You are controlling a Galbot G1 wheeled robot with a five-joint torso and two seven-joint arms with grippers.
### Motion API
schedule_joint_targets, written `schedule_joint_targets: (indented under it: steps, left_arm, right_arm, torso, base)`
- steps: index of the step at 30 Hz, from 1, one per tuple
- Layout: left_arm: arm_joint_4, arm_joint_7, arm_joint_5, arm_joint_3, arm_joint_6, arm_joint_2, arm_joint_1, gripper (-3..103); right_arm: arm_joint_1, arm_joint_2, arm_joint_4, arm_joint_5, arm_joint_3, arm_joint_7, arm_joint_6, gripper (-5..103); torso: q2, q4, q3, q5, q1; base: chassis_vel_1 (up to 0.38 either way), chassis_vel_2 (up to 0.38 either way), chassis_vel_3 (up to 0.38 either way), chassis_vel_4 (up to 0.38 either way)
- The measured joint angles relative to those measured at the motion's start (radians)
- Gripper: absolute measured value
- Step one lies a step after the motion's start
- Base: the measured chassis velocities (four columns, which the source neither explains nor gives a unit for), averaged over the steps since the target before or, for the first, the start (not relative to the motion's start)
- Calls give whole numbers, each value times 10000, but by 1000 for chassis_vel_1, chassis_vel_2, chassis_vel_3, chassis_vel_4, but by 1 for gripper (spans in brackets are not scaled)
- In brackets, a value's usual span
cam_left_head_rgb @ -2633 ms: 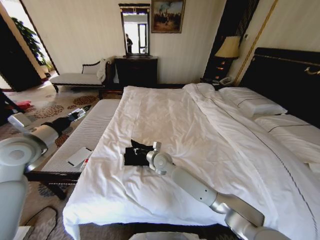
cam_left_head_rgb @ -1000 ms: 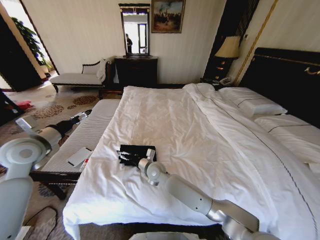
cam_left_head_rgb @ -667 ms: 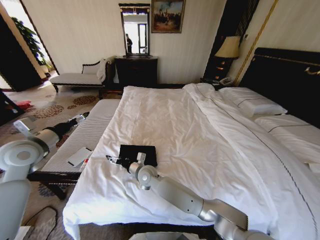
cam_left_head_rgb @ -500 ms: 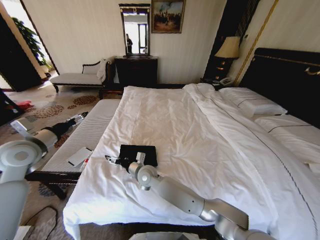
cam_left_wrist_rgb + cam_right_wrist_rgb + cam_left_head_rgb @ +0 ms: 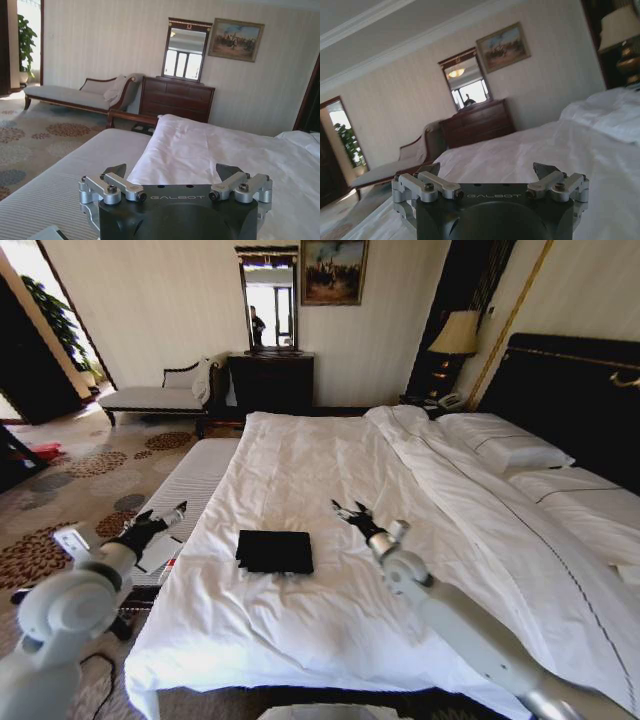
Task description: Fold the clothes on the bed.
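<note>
The clothes (image 5: 275,551) lie folded into a small flat black rectangle on the white duvet near the foot of the bed (image 5: 420,490). My right gripper (image 5: 349,512) hovers open above the duvet, off to the right of the clothes and apart from them, with nothing between its fingers. In the right wrist view that gripper (image 5: 487,170) points across the bed toward the far wall. My left gripper (image 5: 158,521) is open beside the bed, over the bench to the left of the clothes. In the left wrist view this gripper (image 5: 172,172) has its fingers spread and empty.
A pale striped bench (image 5: 185,490) runs along the bed's left side, with a white flat object (image 5: 158,553) on it. A chaise (image 5: 155,395) and dark dresser (image 5: 272,380) stand at the far wall. Pillows (image 5: 505,450) and the dark headboard (image 5: 580,400) are at the right.
My right gripper has let go of the clothes, lifted and swung right, away from them. The clothes now lie as a neat flat rectangle. My left arm has dropped lower and nearer the bed.
</note>
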Motion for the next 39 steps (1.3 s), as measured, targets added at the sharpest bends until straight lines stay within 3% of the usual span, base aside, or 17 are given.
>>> schedule_joint_targets:
  steps: [1,3,6,8,10,11,13,14,16,18,22,26,32,34,37,39]
  left_arm:
    - [-207,78,573,263,-187,-252,157,100]
    - [-352,118,911,474,-237,-405,220,100]
    - [-863,226,1711,1163,-119,-886,305,100]
    - [-1066,290,2147,1498,-106,-1082,482,100]
    - [-1135,340,2370,1592,-149,-1155,569,100]
    - [-1280,405,2782,1773,-279,-1280,734,100]
    - [-1443,486,3289,1985,-480,-1397,884,100]
    - [-1443,486,3289,1985,-480,-1397,884,100]
    - [-1482,545,3829,2109,-776,-1471,969,100]
    - [-1424,523,4109,2250,-1166,-1539,1074,100]
    - [-1161,448,4286,2351,-1453,-1640,1137,100]
    - [-785,928,4538,2478,-1894,-1704,1121,100]
    - [-371,2227,4681,2974,-2752,-1833,1310,100]
    - [-389,2386,4642,2989,-2863,-1823,1335,100]
    - [-504,3180,4427,2959,-3436,-1643,1458,100]
    - [-509,3224,4441,2870,-3493,-1595,1514,100]
  right_arm:
    - [-942,24,502,-335,1205,-23,-48,100]
    - [-1473,75,806,-515,1843,-77,-137,100]
    - [-3599,567,2181,-909,4099,-473,-589,100]
    - [-4638,1036,2909,-1303,4995,-800,-688,100]
    - [-4948,1215,3091,-1526,5217,-951,-696,100]
    - [-5597,1727,3443,-2339,5621,-1337,-668,100]
    - [-6357,2675,3818,-3558,5969,-1813,-634,100]
    - [-6357,2675,3818,-3558,5969,-1813,-634,100]
    - [-6948,3645,4088,-4511,6276,-2127,-605,100]
    - [-7368,4170,4235,-5012,6529,-2361,-438,100]
    - [-7774,4458,4440,-5376,6776,-2544,-77,100]
    - [-7950,4485,4512,-5527,6990,-2738,95,100]
    - [-8138,4426,4206,-6057,7462,-3935,1387,100]
    - [-8138,4438,4199,-6059,7474,-4014,1459,100]
    - [-8126,4534,4209,-5929,7443,-4116,1594,100]
    - [-8080,4558,4208,-5867,7398,-4093,1601,100]
  torso:
    - [1,-5,0,0,0]
    - [1,-6,0,-2,0]
    - [0,-10,1,2,2]
    - [1,-10,2,-1,2]
    - [0,-5,2,-2,2]
    - [1,-2,1,-6,1]
    - [1,-3,1,-5,0]
    - [1,-3,1,-5,0]
    - [1,-9,1,-3,0]
    - [0,-8,2,-4,1]
    - [-1,-3,4,-6,3]
    - [-1,-4,4,-6,4]
    - [-1,-4,4,-3,4]
    - [-1,-3,4,-3,4]
    - [-1,-6,4,-5,4]
    - [-1,-6,3,-5,4]
  base:
    - [0,0,0,0]
    - [0,0,0,0]
    - [0,0,0,0]
    - [0,0,0,0]
    - [0,0,0,0]
    - [0,0,0,0]
    - [0,0,0,0]
    - [0,0,0,0]
    - [0,0,0,0]
    - [0,0,0,0]
    - [0,0,0,0]
    - [0,0,0,0]
    - [0,0,0,0]
    - [0,0,0,0]
    - [0,0,0,0]
    - [0,0,0,0]
